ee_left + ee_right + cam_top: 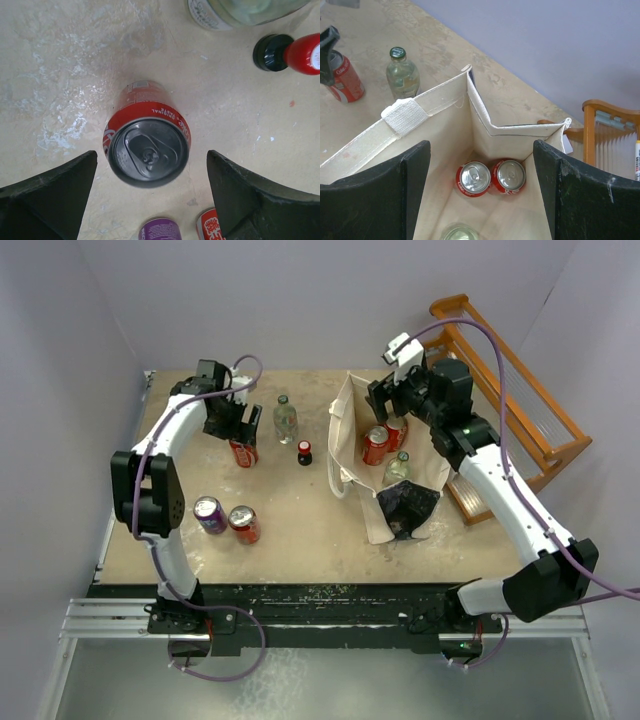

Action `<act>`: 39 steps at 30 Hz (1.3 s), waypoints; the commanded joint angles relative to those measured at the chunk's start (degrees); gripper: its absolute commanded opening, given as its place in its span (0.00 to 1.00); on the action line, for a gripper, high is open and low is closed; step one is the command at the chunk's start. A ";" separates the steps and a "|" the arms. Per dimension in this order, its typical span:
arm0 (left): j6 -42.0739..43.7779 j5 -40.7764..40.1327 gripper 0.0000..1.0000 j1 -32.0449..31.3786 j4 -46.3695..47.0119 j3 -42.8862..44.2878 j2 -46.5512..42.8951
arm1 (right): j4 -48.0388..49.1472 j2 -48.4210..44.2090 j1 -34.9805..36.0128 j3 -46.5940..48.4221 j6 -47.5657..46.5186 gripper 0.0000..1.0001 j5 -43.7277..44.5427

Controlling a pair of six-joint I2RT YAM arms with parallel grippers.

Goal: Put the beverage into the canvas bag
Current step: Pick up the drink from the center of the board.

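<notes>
The cream canvas bag [350, 430] stands open at centre right, with two red cans [376, 445] and a glass bottle [398, 468] inside. My left gripper [235, 430] hovers open over an upright red can [243, 452] on the table. In the left wrist view this can [147, 145] sits between and just ahead of the spread fingers [50, 195], untouched. My right gripper [480, 150] hangs open above the bag's mouth [485, 115], looking down on the two cans [474, 178] and a bottle top [460, 232].
A glass bottle [285, 418] and a small black bottle with a red cap [304, 452] stand right of the left gripper. A purple can [209, 514] and a red can [244, 524] sit nearer the front. The orange wooden rack [510, 400] lies at the right.
</notes>
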 commanded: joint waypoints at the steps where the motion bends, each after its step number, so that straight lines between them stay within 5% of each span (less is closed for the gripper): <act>1: 0.68 0.87 0.89 -0.05 -1.63 3.40 2.78 | 2.83 -0.94 0.60 -0.22 2.03 0.84 1.64; 8: -0.67 3.13 0.73 -0.09 -0.15 2.80 3.22 | -0.17 -1.90 1.31 -0.51 1.78 0.84 -0.66; 17: 0.83 5.84 0.30 -0.13 1.19 2.35 1.80 | -1.70 -3.79 4.10 -2.69 -1.16 0.83 -2.09; 24: 5.01 8.03 0.01 -0.12 4.28 2.56 -3.41 | -11.14 -3.46 4.58 0.52 -3.57 0.77 -11.65; 31: 7.48 9.15 0.00 -0.11 6.25 4.95 -6.42 | -20.76 -6.55 7.73 5.65 -4.90 0.81 -16.07; 39: 4.30 9.93 0.00 -0.13 7.35 3.19 -7.81 | -26.26 -2.95 14.43 10.02 -1.70 0.82 -10.41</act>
